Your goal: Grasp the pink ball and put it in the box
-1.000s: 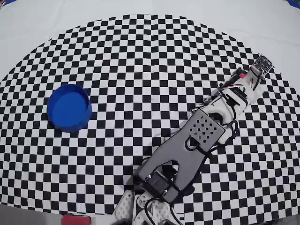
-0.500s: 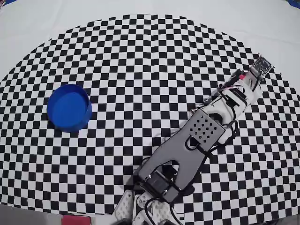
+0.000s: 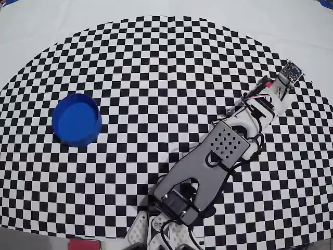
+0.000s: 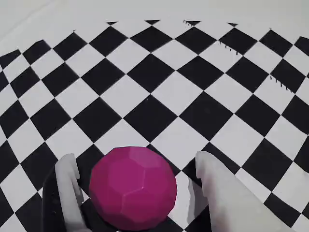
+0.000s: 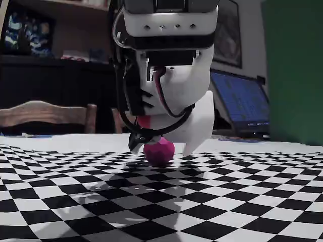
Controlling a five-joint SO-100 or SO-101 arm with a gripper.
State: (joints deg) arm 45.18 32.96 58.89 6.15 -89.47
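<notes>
The pink ball (image 4: 133, 188) is a faceted magenta sphere resting on the checkered cloth. It lies between my gripper's (image 4: 135, 166) two white fingers, with a narrow gap on each side, so the gripper is open around it. In the fixed view the ball (image 5: 159, 152) sits on the cloth under the lowered gripper (image 5: 159, 149). From overhead the ball is hidden beneath the gripper (image 3: 281, 88) at the right edge of the checkered area. The box (image 3: 77, 120), a round blue container, stands far to the left and looks empty.
The checkered cloth (image 3: 166, 78) covers most of the table, with plain white beyond it. My arm (image 3: 208, 161) stretches from the bottom centre to the right. A chair (image 5: 45, 116) and a laptop (image 5: 242, 103) stand behind the table in the fixed view.
The arm and gripper have barely shifted over the last second. The box has not moved.
</notes>
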